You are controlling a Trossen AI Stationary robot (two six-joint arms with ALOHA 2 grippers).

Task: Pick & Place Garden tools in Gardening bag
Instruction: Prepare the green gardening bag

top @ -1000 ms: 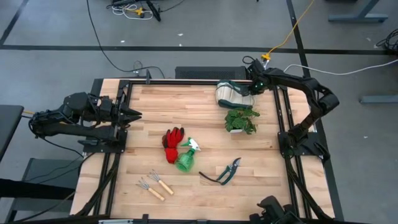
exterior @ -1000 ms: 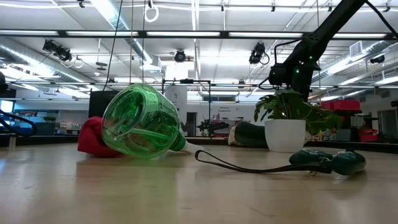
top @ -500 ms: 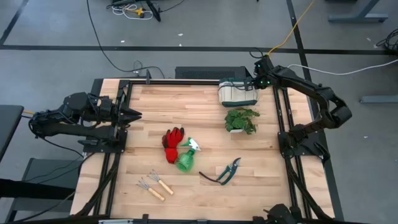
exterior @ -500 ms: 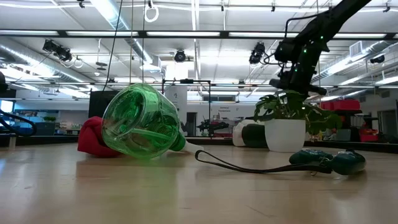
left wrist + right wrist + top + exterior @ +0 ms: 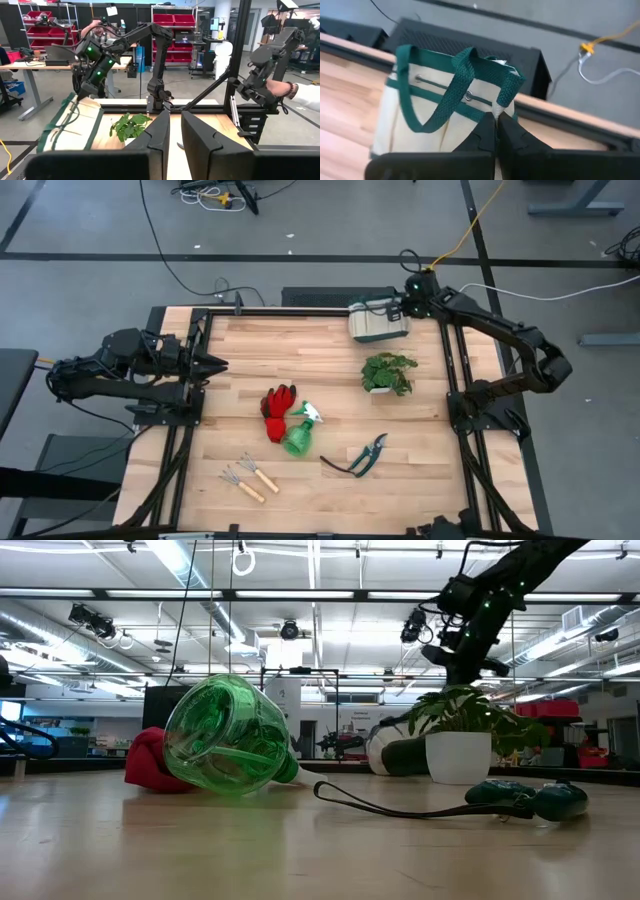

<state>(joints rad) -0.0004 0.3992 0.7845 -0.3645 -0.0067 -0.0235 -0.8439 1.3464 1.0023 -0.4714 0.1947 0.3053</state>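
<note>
Your right gripper [image 5: 400,308] is pinched closed on the gardening bag [image 5: 377,322] at the table's far edge, behind the potted plant [image 5: 388,373]. Your left gripper [image 5: 215,364] waits at the left edge, fingers nearly together, holding nothing. No readable label shows anywhere.

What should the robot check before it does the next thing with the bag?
1. Right gripper shut on the bag, at its top edge: ok.
2. Bag standing with its mouth open: cannot tell.
3. Plant apart from the bag: ok.
4. Tools on the table, none in the bag: gloves, spray bottle, shears, rakes: ok.
5. Left gripper slightly open, empty, waiting at the table's left edge: ok.
</note>
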